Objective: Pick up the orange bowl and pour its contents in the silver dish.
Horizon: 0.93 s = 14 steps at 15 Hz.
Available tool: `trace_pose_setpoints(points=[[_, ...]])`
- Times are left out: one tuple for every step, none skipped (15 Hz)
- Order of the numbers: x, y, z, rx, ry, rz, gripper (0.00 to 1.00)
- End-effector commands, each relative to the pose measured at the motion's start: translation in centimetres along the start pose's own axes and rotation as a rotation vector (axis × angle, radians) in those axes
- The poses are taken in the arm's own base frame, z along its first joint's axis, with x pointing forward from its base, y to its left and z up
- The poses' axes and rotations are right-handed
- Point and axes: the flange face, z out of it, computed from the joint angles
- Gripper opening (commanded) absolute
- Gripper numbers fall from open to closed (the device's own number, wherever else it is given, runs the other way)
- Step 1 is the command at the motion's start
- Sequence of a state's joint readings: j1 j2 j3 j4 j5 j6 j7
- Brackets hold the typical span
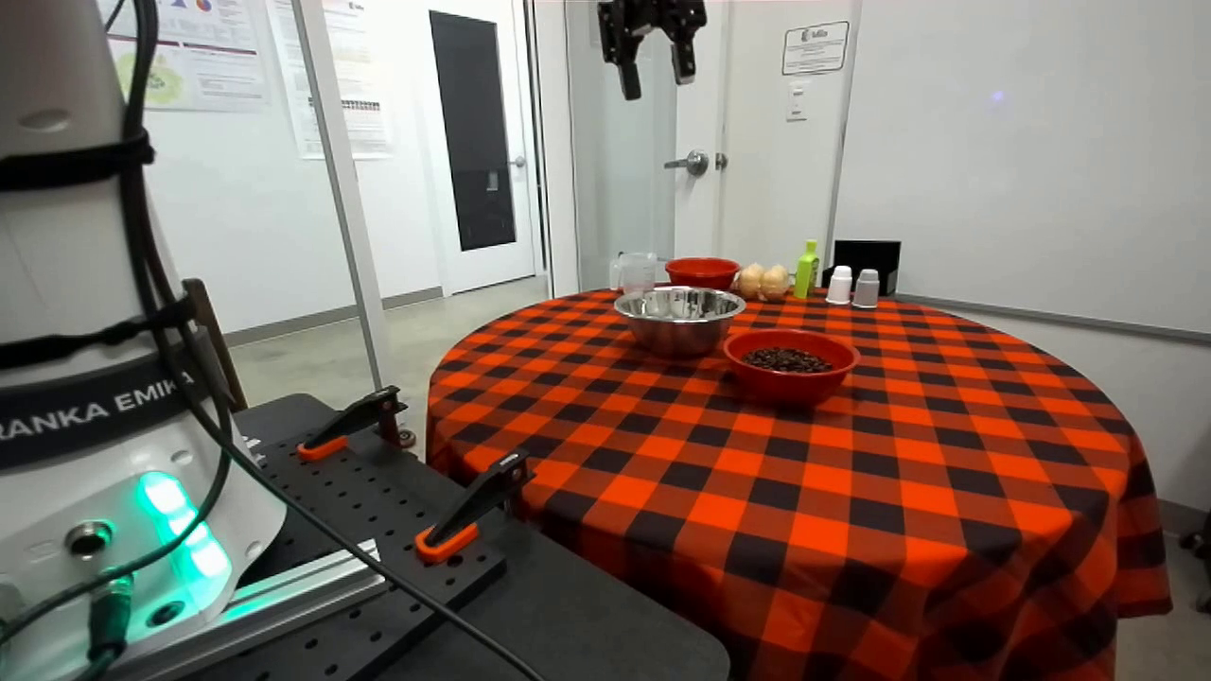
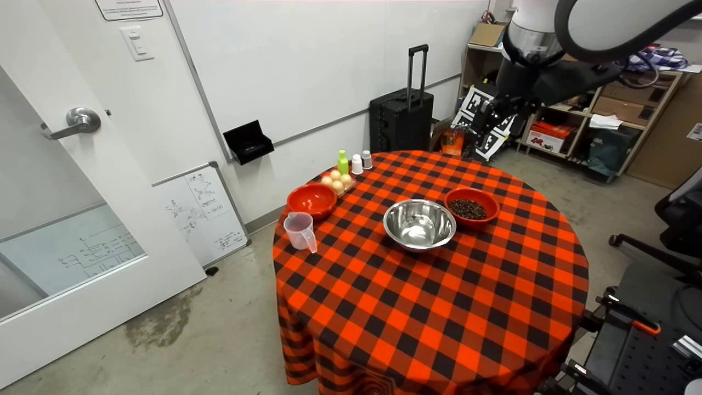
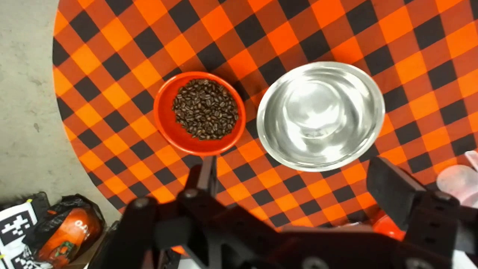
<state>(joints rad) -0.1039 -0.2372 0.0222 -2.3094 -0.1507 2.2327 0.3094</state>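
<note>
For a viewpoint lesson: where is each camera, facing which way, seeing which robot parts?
In an exterior view: beside the base, looking across the table; base, lower arm and fingers show.
In an exterior view: above table height, looking down toward the whiteboard; arm shows, fingers unclear.
Wrist view: wrist-mounted, looking down at orange bowl and silver dish; fingers show.
Both exterior views share orange bowl, silver dish, whiteboard.

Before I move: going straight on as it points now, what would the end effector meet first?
Likely a rim, of the orange bowl or silver dish: the end effector points down towards them; depth leaves unclear which.
</note>
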Motion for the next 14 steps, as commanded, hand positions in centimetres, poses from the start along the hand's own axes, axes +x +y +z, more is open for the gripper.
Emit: trace_pose_setpoints(points=[[2.6,4.7,3.8,0.012,-0.028,0.060,1.00],[2.8,6.3,4.8,0.006,-0.035,0.084,1.00],[2.8,7.7,5.7,-0.001,-0.041,0.103,1.00],[2.9,8.8,6.6,-0.003,-0.047,0.126,1.00],[2.6,9.8,7.4,-0.005,-0.053,0.158,1.00],[2.7,10.6,8.4,-0.012,-0.055,0.189,1.00],[2.8,11.2,9.4,-0.013,-0.059,0.210,1.00],[2.9,11.6,10.6,-0.012,-0.065,0.233,1.00],[3.0,12.0,11.8,-0.010,-0.069,0.248,1.00],[3.1,12.3,13.2,-0.003,-0.076,0.266,1.00],[3.1,12.5,14.6,0.006,-0.083,0.283,1.00],[3.1,12.5,16.1,0.008,-0.091,0.294,1.00],[3.1,12.5,17.4,0.008,-0.098,0.296,1.00],[3.1,12.5,18.9,0.000,-0.106,0.284,1.00]])
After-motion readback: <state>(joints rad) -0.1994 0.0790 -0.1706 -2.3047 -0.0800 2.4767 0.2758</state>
